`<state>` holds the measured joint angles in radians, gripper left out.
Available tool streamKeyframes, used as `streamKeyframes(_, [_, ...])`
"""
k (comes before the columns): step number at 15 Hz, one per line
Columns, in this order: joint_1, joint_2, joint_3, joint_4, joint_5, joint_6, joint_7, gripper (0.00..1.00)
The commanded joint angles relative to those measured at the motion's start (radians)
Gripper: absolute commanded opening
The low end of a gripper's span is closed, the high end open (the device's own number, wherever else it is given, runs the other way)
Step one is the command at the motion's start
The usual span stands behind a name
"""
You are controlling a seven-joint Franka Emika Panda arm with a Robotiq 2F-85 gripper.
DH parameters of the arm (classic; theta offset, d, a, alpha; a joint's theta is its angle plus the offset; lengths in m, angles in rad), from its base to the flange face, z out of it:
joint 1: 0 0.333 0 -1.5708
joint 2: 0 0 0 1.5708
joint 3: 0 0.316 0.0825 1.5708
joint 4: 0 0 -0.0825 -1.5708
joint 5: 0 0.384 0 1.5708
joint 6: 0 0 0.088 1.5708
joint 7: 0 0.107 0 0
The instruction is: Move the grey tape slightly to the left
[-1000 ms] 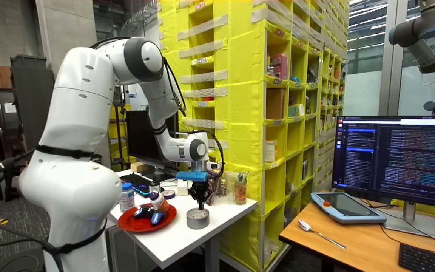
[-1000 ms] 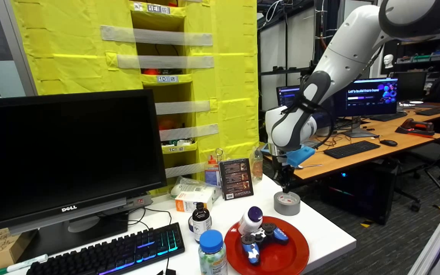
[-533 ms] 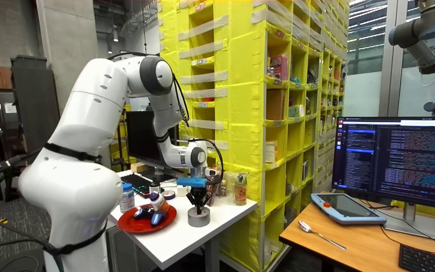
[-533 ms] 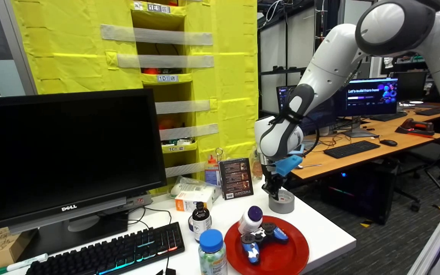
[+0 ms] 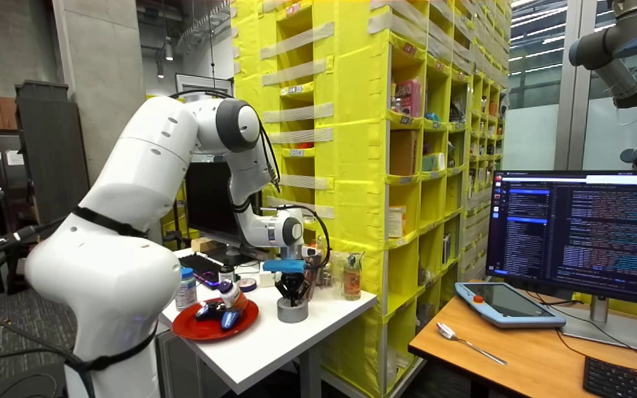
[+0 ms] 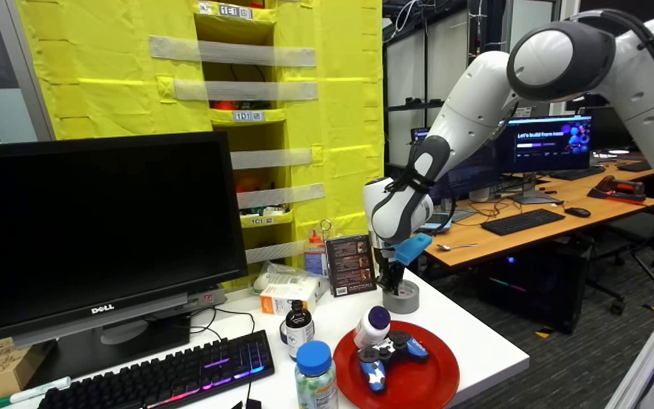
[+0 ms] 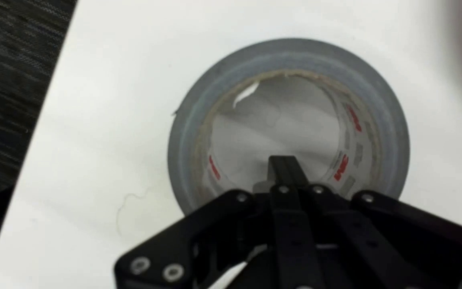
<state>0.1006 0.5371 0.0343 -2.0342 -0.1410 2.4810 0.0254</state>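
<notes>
The grey tape (image 5: 292, 314) lies flat on the white table, near the table's edge. It also shows in an exterior view (image 6: 401, 301), behind the red plate, and in the wrist view (image 7: 295, 46) as a wide ring with a light inner core. My gripper (image 5: 293, 302) points down over the tape in both exterior views. In the wrist view the gripper's fingertips (image 7: 284, 160) are together and reach into the centre hole, with nothing between them. The near part of the ring is hidden by the gripper. Contact with the inner wall cannot be told.
A red plate (image 6: 418, 375) holds a game controller (image 6: 398, 352) and a white bottle (image 6: 372, 326). A black case (image 6: 351, 266) stands close behind the gripper. Several bottles, a keyboard (image 6: 162, 372) and a monitor (image 6: 100, 238) are further left. The table edge (image 7: 48, 94) runs beside the tape.
The shut gripper has come down into the tape's hole. The tape and gripper have shifted together, leftward in an exterior view, toward the black case. The plate and bottles have not moved.
</notes>
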Motion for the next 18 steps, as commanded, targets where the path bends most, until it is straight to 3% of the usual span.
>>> streamKeyframes(1, [0.085,0.004,-0.016,0.054,-0.083,-0.053,0.031,0.0])
streamKeyframes(10, [0.314,-0.013,0.009,0.103,-0.336,-0.123,0.128,0.0])
streamKeyframes(18, [0.333,-0.019,0.02,0.118,-0.368,-0.115,0.136,0.0])
